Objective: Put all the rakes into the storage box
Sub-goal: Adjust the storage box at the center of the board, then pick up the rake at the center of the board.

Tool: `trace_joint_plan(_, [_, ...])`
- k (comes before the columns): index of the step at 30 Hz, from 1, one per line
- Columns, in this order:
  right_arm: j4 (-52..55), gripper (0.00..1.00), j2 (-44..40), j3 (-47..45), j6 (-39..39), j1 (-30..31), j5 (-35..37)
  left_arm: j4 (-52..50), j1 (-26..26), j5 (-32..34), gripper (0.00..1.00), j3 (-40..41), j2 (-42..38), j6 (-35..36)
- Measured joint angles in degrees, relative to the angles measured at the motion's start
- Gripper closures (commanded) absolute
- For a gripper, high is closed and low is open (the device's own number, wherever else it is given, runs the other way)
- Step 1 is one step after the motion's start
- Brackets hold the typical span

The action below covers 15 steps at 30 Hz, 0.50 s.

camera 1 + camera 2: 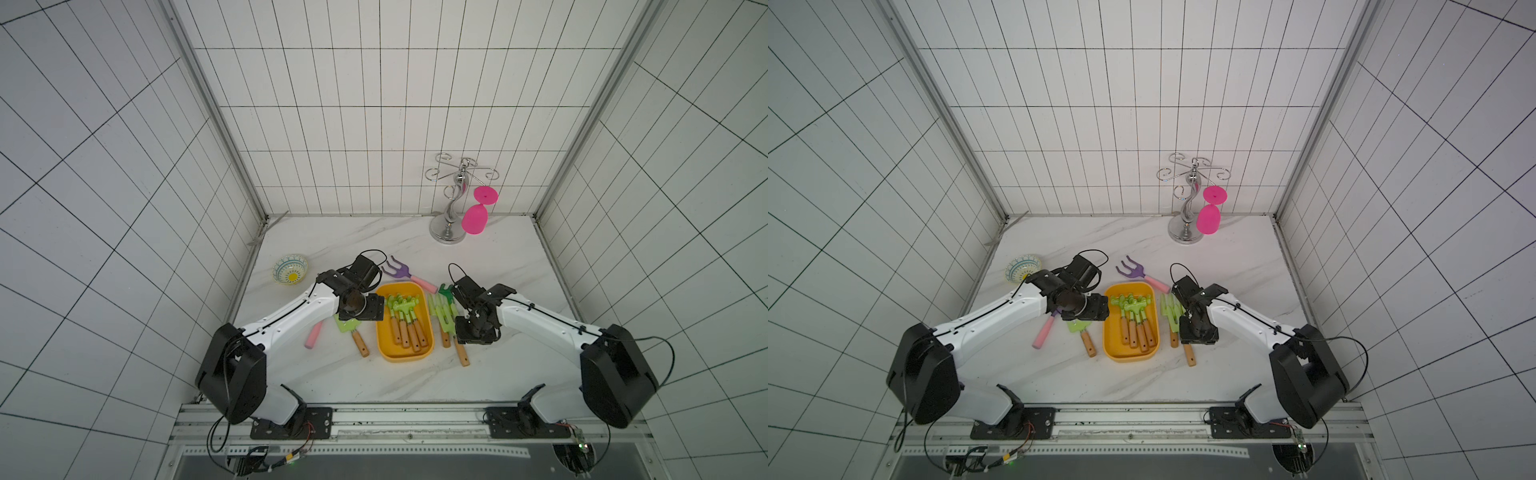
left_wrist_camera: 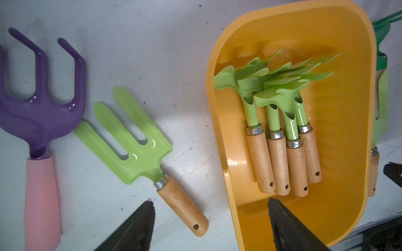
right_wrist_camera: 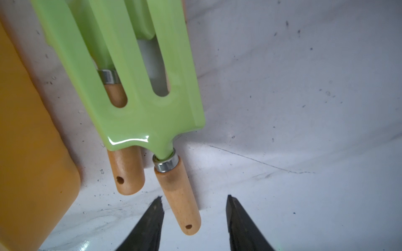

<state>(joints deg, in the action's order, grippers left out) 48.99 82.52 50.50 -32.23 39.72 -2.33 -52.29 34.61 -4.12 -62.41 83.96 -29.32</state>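
Straddling wooden handle of glossy light-green three-tined rake with right tool (jaws apart, not gripping), on white marbled surface, just beside shallow yellow-orange plastic storage box — left tool wide, empty.

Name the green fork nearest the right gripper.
The upper fork of the stacked pair beside the tub; its handle lies between the fingers of the right gripper.

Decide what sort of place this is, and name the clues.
Probably a robot test booth: left arm and right arm bolted to a metal rail, tiled wall panels, garden tools staged on a marble-look tabletop.
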Motion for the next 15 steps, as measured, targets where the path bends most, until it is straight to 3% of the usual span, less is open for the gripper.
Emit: trace_joint_plan(15, [-5.5,0.6,7.7,-1.0,0.1,0.2,-1.4,-0.1,0.1,0.7,0.17,0.0,-1.2,-0.2])
